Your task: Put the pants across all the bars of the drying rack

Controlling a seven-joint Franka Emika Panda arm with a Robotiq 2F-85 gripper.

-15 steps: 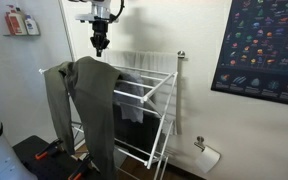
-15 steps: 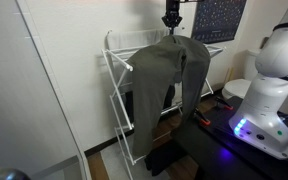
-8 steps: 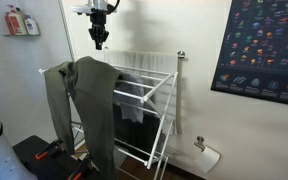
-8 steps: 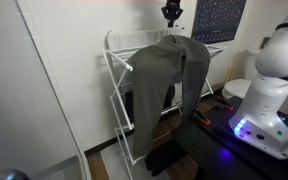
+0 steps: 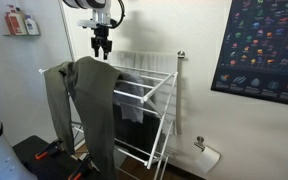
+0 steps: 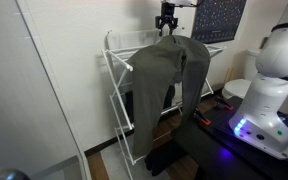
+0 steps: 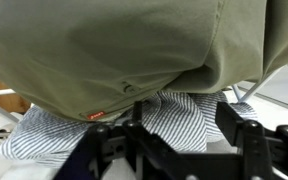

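Note:
The olive-grey pants (image 5: 89, 100) hang over the near end of the white drying rack (image 5: 162, 100), with both legs reaching down toward the floor; they also show in an exterior view (image 6: 164, 70). They cover only some of the bars (image 5: 136, 95). My gripper (image 5: 102, 47) hovers just above the top of the pants, also in an exterior view (image 6: 166, 22). In the wrist view the gripper (image 7: 182, 125) is open with nothing between its fingers. The pants (image 7: 114, 45) fill the upper part of that view.
A striped cloth (image 7: 179, 115) lies on the rack under the gripper. A dark cloth (image 5: 132, 112) hangs lower on the rack. A poster (image 5: 259, 45) is on the wall, a white robot body (image 6: 269, 90) stands beside the rack, and a glass panel (image 6: 44, 90) is close by.
The gripper rose slightly, came back down just above the pants, and its jaws went from shut to open. The pants have not moved.

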